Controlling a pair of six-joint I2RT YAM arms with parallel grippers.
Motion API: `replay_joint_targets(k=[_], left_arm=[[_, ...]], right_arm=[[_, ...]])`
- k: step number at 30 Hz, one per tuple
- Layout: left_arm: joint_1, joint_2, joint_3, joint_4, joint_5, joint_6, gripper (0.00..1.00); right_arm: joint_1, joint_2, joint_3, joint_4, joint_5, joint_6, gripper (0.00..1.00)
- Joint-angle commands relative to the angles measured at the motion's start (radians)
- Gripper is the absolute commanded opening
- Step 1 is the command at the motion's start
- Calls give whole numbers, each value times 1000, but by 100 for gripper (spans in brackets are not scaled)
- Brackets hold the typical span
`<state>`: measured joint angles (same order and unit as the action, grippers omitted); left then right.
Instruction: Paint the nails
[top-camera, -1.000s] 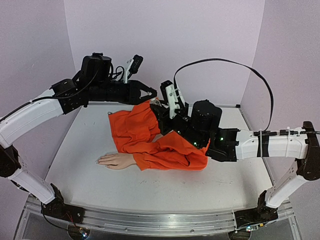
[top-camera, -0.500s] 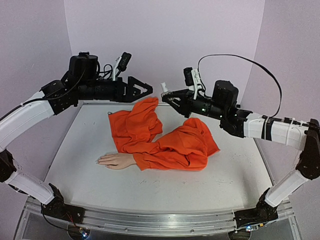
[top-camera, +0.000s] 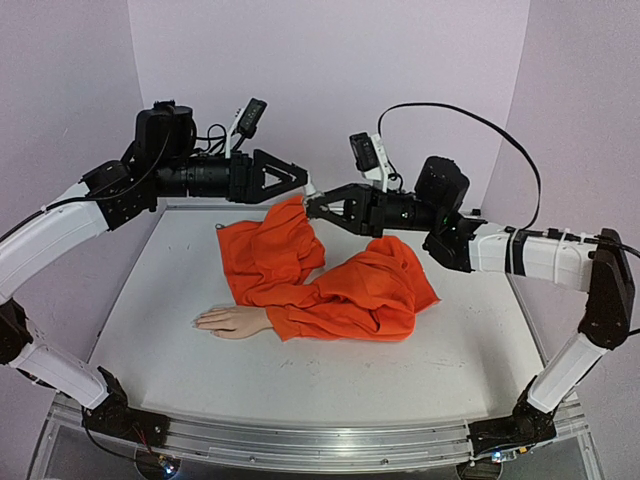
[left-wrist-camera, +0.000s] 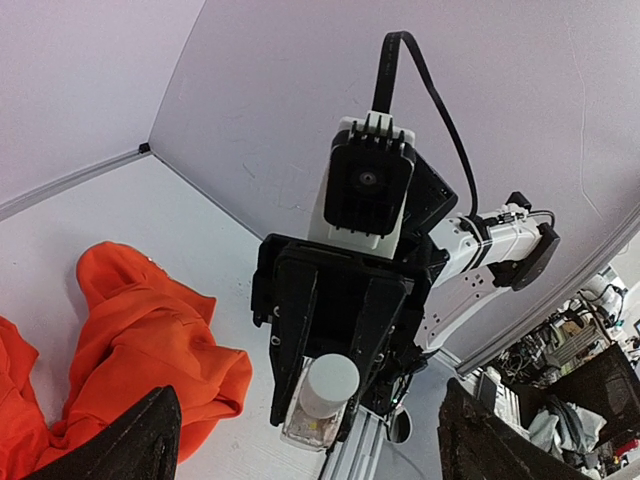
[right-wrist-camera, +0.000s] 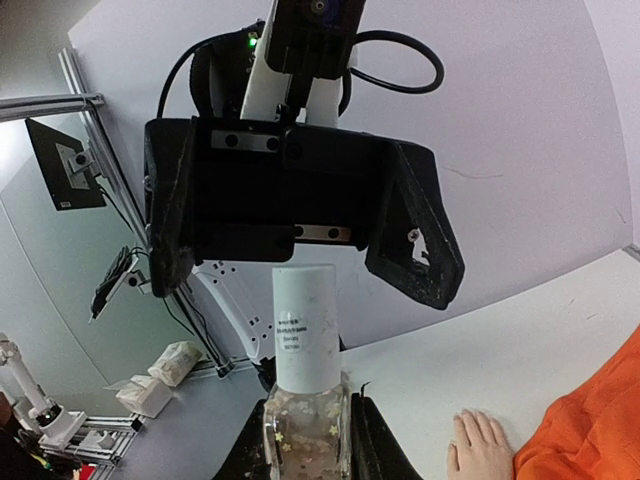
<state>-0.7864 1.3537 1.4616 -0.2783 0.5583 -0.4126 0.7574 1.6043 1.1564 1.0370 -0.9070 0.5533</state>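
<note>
Above the far middle of the table (top-camera: 160, 300) the two grippers face each other tip to tip. The overhead view shows little more than a white speck between them. The right wrist view makes it plain: the right gripper (top-camera: 318, 207) is clamped on one small clear bottle (right-wrist-camera: 303, 400), its fingers (right-wrist-camera: 365, 445) pressing the glitter-flecked glass on both sides, and the white cap (right-wrist-camera: 303, 320) points at the other arm. The left gripper (top-camera: 295, 182) is spread wide and holds nothing. Its own wrist view shows both fingers far out at the lower corners, with the cap end-on between them and touching neither. Only the overhead view shows the whole mannequin hand (top-camera: 228, 321). There is one, lying flat on the near left of the table, well apart from both grippers. Its long axis runs left to right and its fingers point left. The nails (top-camera: 200, 322) are at that left end, too small to make out. From its wrist one orange sleeve (top-camera: 330, 285) runs right into a crumpled heap under the grippers. The right wrist view catches just the fingers and part of the back of the hand beside an orange edge.
</note>
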Motion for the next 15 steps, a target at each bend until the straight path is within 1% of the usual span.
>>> replay_joint_targets(k=[1,3,5,15], left_arm=[[1,3,25,64,47,12,87],[1,12,34,62,67,17,81],[1,21,38,62,73,16,78],[1,66,86,62,72,4,56]], right_arm=[[-3,3,42,150,-54,67,0],[-3,4,35,162,-49,75,0],[-3,2,29,175,-43,81,0],[-2,33,38,183,-70,88,0]])
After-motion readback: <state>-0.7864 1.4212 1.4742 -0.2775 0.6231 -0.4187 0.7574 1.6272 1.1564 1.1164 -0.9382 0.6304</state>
